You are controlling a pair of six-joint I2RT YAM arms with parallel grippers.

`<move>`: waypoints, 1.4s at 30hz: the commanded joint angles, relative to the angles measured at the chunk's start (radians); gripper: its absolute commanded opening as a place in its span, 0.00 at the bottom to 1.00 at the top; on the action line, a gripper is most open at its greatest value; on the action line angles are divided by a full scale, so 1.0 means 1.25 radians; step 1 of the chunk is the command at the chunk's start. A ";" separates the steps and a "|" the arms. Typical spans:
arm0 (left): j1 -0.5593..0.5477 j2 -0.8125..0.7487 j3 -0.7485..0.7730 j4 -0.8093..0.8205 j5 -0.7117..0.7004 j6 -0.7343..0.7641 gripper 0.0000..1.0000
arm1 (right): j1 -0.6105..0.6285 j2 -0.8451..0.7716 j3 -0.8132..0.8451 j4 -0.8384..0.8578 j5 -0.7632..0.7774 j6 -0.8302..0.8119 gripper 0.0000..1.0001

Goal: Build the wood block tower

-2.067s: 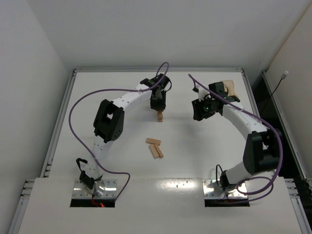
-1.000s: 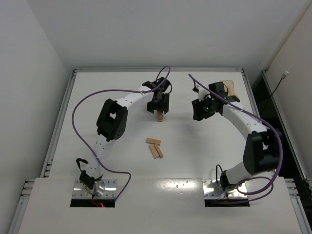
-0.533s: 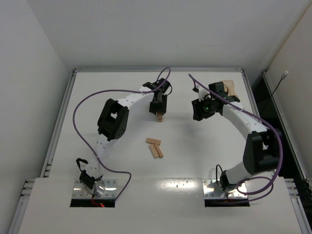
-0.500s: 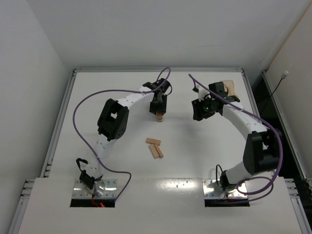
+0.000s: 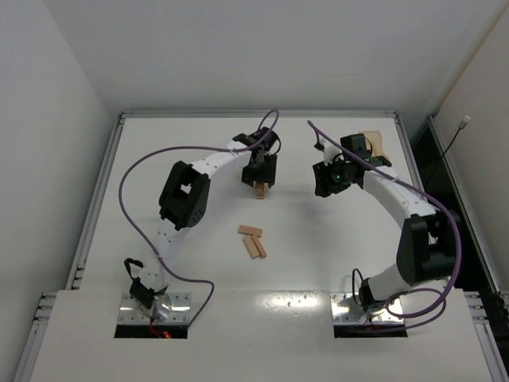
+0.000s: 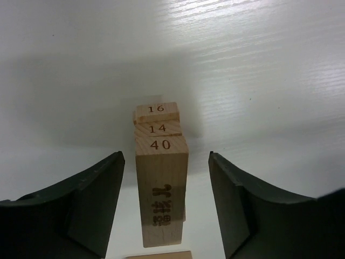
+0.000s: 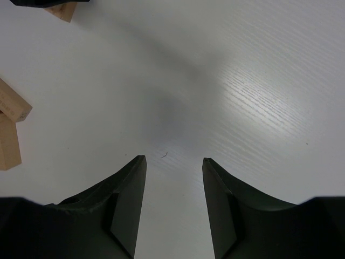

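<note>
The tower (image 5: 259, 192) is a narrow stack of tan wood blocks at the table's middle back. In the left wrist view its top block (image 6: 161, 194), stamped 40, lies on blocks stamped 14 and 16. My left gripper (image 5: 260, 178) hangs right over the stack. It is open (image 6: 166, 154), and bare table shows between each finger and the top block. Three loose wood blocks (image 5: 252, 241) lie nearer the front; two of them also show at the left edge of the right wrist view (image 7: 9, 129). My right gripper (image 5: 326, 181) is open (image 7: 174, 158) above bare table with nothing between its fingers.
A translucent orange-tan tray (image 5: 374, 143) sits at the back right, behind the right arm. Purple cables loop over both arms. A raised rail (image 5: 254, 114) borders the table's back and sides.
The left gripper narrowed around the tower's top half a second ago and has since widened again. The stack stands where it was. The right arm has not moved.
</note>
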 commanded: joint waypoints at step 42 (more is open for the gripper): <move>-0.051 -0.067 -0.085 0.024 0.011 -0.041 0.39 | 0.005 -0.005 0.026 0.014 -0.024 0.007 0.43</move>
